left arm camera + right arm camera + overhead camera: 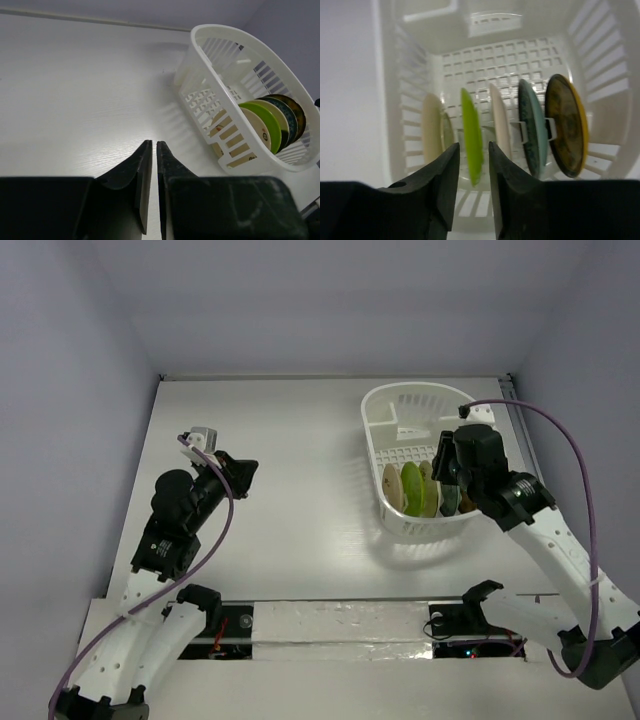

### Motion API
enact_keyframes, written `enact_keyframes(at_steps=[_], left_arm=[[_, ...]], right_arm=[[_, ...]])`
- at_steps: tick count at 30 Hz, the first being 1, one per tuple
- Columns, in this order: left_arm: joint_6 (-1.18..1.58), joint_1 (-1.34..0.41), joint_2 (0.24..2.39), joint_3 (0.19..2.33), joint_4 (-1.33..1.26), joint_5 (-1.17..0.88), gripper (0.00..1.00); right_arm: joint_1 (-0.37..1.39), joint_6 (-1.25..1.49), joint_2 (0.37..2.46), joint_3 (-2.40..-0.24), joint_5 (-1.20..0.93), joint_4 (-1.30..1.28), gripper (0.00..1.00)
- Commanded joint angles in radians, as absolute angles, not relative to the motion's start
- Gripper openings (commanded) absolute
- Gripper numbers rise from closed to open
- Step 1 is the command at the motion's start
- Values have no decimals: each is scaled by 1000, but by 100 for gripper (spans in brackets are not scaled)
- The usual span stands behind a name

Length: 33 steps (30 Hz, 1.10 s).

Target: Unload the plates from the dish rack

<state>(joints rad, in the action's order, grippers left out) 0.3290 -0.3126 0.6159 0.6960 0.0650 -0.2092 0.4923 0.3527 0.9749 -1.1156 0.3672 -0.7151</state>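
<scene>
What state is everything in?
dish rack: upright, loaded
beige plate: on edge, racked
lime green plate: on edge, racked
pale green plate: on edge, racked
teal-blue plate: on edge, racked
amber-yellow plate: on edge, racked
left gripper: shut, empty
right gripper: open, above lime green plate

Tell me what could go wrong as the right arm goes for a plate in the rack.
1. The right pincer hangs over the lime green round plate with its fingers only narrowly apart. A finger may strike the rim or knock the close-set pale green round plate.
2. The plates stand on edge in the white plastic slotted dish rack. A lifted plate that snags could drag the rack along.
</scene>
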Motion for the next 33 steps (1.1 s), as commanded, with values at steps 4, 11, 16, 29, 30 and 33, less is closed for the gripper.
enact_keyframes(at_steps=[4,11,16,29,30,33], left_arm=[[318,-316,617,710,43,-172,23],[307,-316,611,709,40,-195,50],[304,-316,611,709,41,-192,50],[299,-316,583,710,51,-183,50],[299,-316,581,710,52,-181,50],[298,-316,577,712,54,-178,50]], right_arm=[[497,354,1026,-1138,572,-761,46],[497,354,1134,-1106,578,-755,45],[497,364,1175,-1088,583,-743,41],[497,373,1290,-1109,592,-782,32],[497,373,1295,-1112,591,-784,32],[497,371,1319,-1120,584,-793,28]])
